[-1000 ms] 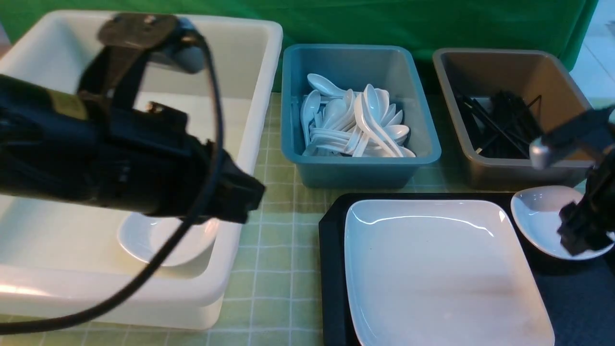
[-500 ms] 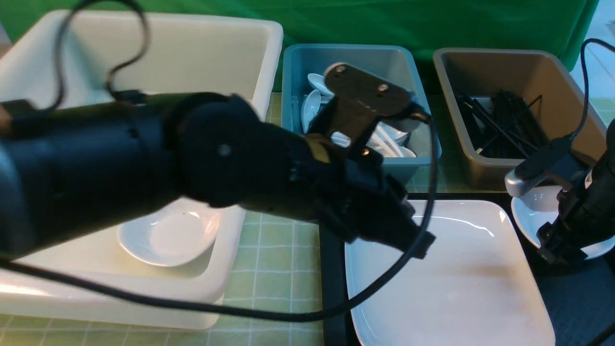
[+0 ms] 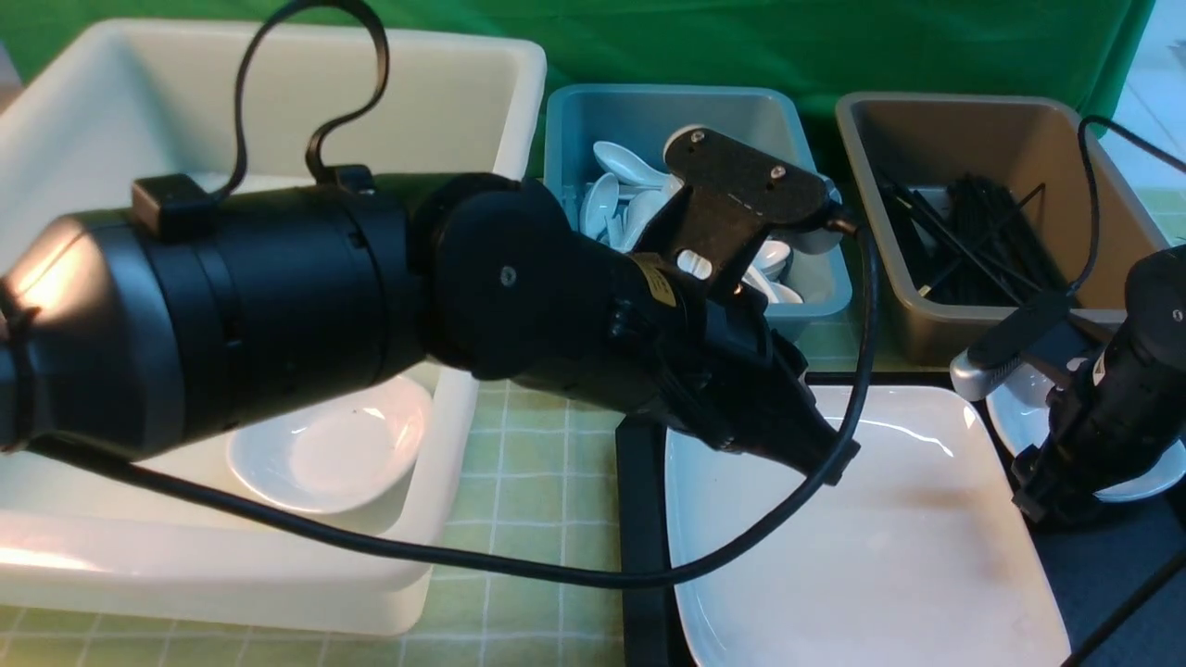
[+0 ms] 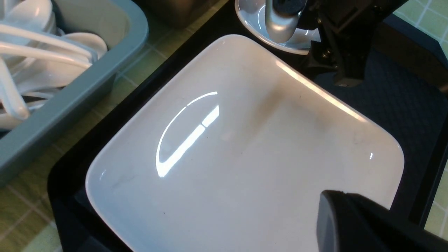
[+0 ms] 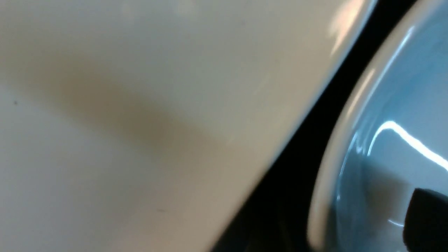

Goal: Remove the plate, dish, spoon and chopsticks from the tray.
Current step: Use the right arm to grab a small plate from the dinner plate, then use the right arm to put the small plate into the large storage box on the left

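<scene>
Plate (image 3: 880,574) on tray (image 3: 639,519), L hand (image 3: 817,456) just above its far side, R hand (image 3: 1040,505) by dish (image 3: 1147,468); both grips: can't tell. I want the rim: pinch firm, lift level.

Table (image 3: 547,482) covered in a pale green checked cloth.
Directly on it sit a white bin (image 3: 278,593) at left, a blue bin (image 3: 611,116) and brown bin (image 3: 927,130) farther back, and a black tray (image 3: 639,491) nearer.
</scene>
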`<state>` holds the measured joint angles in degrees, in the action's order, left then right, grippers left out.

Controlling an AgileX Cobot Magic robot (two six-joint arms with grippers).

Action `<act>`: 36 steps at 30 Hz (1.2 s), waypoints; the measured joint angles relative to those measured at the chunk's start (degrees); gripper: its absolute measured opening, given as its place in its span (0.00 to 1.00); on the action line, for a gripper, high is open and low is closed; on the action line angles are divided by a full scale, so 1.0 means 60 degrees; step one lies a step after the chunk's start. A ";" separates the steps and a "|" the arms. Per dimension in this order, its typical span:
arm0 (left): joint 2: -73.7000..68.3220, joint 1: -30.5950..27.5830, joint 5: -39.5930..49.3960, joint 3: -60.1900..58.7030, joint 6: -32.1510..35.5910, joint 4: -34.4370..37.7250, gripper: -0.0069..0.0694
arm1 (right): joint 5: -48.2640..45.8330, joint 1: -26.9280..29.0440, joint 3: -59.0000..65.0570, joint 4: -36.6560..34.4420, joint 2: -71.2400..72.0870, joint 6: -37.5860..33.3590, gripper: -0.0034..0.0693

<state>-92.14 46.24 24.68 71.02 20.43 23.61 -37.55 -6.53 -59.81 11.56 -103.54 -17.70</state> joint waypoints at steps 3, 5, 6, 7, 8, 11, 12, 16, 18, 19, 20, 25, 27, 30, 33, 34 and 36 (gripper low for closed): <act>0.0000 0.0000 0.0019 0.0000 0.0000 -0.0022 0.07 | -0.0213 -0.0028 -0.0133 0.0018 0.0000 -0.0054 0.37; 0.0000 0.0000 0.0019 0.0000 0.0000 -0.0020 0.07 | -0.0335 -0.0065 -0.0275 0.0034 0.0044 -0.0054 0.28; 0.0000 0.0000 0.0019 0.0000 0.0000 -0.0020 0.07 | -0.0584 -0.0106 -0.0465 0.0129 0.0155 -0.0035 0.21; 0.0000 0.0000 0.0019 0.0000 0.0000 -0.0020 0.07 | -0.0673 -0.0114 -0.0485 0.0143 0.0174 -0.0027 0.20; 0.0000 0.0000 0.0039 0.0000 0.0016 -0.0036 0.07 | -0.0945 -0.0137 -0.0614 0.0233 0.0333 -0.0007 0.17; 0.0000 -0.0018 0.0147 0.0060 -0.0141 -0.0055 0.07 | -0.1737 -0.0309 -0.0852 0.0217 0.0877 0.0285 0.11; -0.0012 -0.0064 0.0227 0.0124 -0.0230 -0.0064 0.07 | -0.2000 -0.0386 -0.0932 0.0176 0.1128 0.0442 0.10; 0.0016 -0.0480 0.0786 0.0583 -0.0694 -0.0373 0.07 | -0.2838 -0.0857 -0.1430 -0.0150 0.2278 0.0897 0.09; 0.0152 -0.0895 0.1222 0.0882 -0.0957 -0.0608 0.07 | -0.3006 -0.1211 -0.2015 -0.0524 0.2972 0.0987 0.09; 0.0308 -0.1156 0.1483 0.1046 -0.1091 -0.0760 0.07 | -0.3031 -0.1416 -0.2464 -0.0929 0.3271 0.0953 0.09; 0.0343 -0.1209 0.1483 0.1068 -0.1106 -0.0786 0.07 | -0.3031 -0.1463 -0.2546 -0.1014 0.3324 0.0953 0.09; 0.1909 -0.3404 0.2819 0.1241 -0.1372 -0.1449 0.07 | -0.2938 -0.3208 -0.5123 -0.4284 0.3485 -0.0401 0.09; 0.2371 -0.4246 0.3312 0.1229 -0.1379 -0.1526 0.07 | -0.2851 -0.3948 -0.5807 -0.4801 0.3092 -0.0611 0.09; 0.3389 -0.5802 0.3750 0.0901 -0.1392 -0.1626 0.07 | -0.2477 -0.5255 -0.6892 -0.5084 0.2040 -0.0725 0.09; 0.4290 -0.7317 0.3877 0.0238 -0.1402 -0.1663 0.07 | -0.2033 -0.6396 -0.8077 -0.5175 0.0554 -0.0743 0.09; 0.4579 -0.7748 0.3903 -0.0060 -0.1402 -0.1663 0.07 | -0.1944 -0.6627 -0.8403 -0.5198 0.0123 -0.0742 0.09; 0.5134 -0.8487 0.3889 -0.0748 -0.1402 -0.1655 0.07 | -0.1846 -0.7128 -0.9338 -0.5219 -0.1179 -0.0742 0.09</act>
<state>-61.33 -4.68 48.01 66.53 12.02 13.68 -48.63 -49.30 -115.83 -19.75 -110.61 -22.15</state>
